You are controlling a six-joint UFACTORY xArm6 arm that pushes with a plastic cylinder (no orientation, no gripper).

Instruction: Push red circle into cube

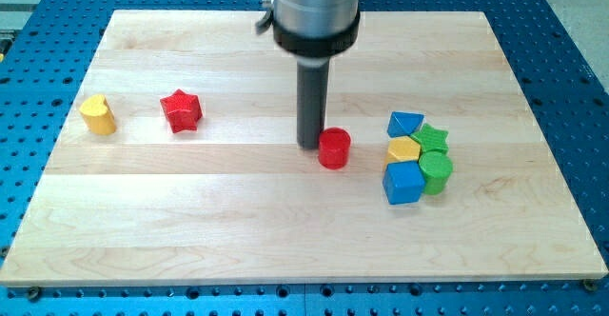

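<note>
The red circle block (pixel 334 148) lies near the middle of the wooden board. My tip (pixel 309 145) rests just left of it, touching or nearly touching its left side. The blue cube (pixel 402 182) sits to the right and a little lower, at the bottom left of a cluster of blocks. A gap of bare board separates the red circle from the cube.
The cluster also holds a blue triangle (pixel 405 124), a green star (pixel 433 137), a yellow hexagon (pixel 403 149) and a green circle (pixel 437 172). A red star (pixel 181 110) and a yellow heart (pixel 98 114) lie at the left. The board (pixel 285 240) sits on a blue perforated table.
</note>
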